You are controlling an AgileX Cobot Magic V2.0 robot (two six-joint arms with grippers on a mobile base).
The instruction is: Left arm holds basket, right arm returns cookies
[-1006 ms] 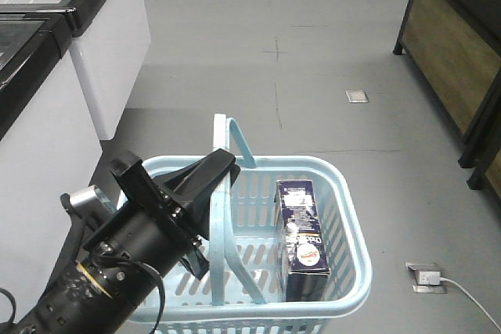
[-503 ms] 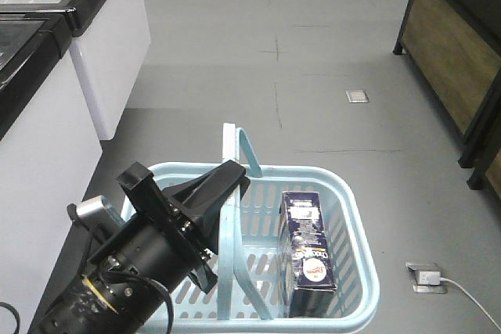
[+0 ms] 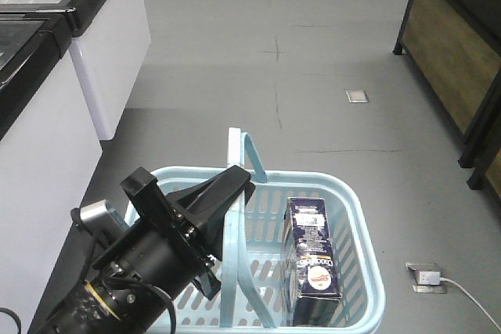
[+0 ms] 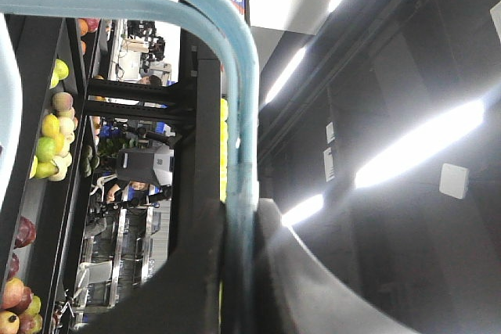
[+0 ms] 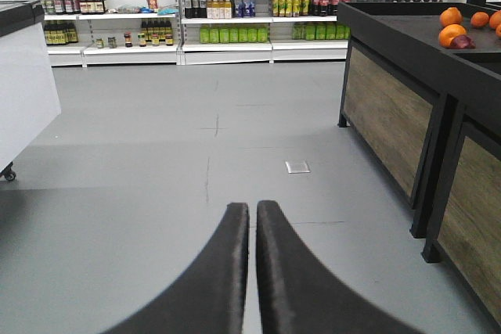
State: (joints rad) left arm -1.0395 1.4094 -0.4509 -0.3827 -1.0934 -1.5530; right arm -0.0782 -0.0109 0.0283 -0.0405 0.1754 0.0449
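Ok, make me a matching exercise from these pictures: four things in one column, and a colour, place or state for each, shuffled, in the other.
Column one:
1. basket
2. cookies
3. left end effector
4. right end effector

Column two:
A. shut, holding nothing
B. light blue with slotted sides
C. shut on the basket
D. dark navy, inside the basket

Pairs: 1-B, 2-D, 3-C, 4-A

A grocery shop: wall shelves point(image 5: 125, 50) of bottled drinks point(image 5: 235, 7), oranges point(image 5: 454, 26) on a dark display stand point(image 5: 391, 107), a blue shopping basket point(image 3: 367, 249).
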